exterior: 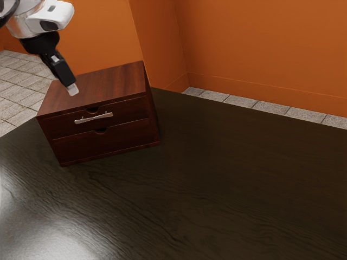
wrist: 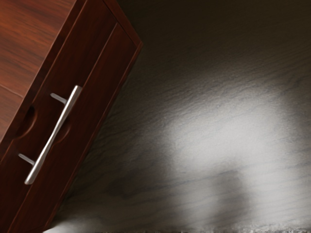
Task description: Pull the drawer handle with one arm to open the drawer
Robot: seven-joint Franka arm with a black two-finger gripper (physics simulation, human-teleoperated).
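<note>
The drawer (exterior: 127, 111) is the upper of two in a small dark red-brown wooden chest (exterior: 100, 84) that stands on a dark table (exterior: 227, 184), toward the exterior view's left. Its front lies flush with the chest's face, shut. The handle (exterior: 93, 117) is a slim silver bar, mounted level across the middle of the drawer front on two short posts. In the wrist view the handle (wrist: 52, 135) runs slantwise across the drawer (wrist: 85, 73).

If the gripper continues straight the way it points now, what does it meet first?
Probably the cabinet top near its front edge. Depth is unclear: the gripper might pass in front and reach the drawer handle instead.
</note>
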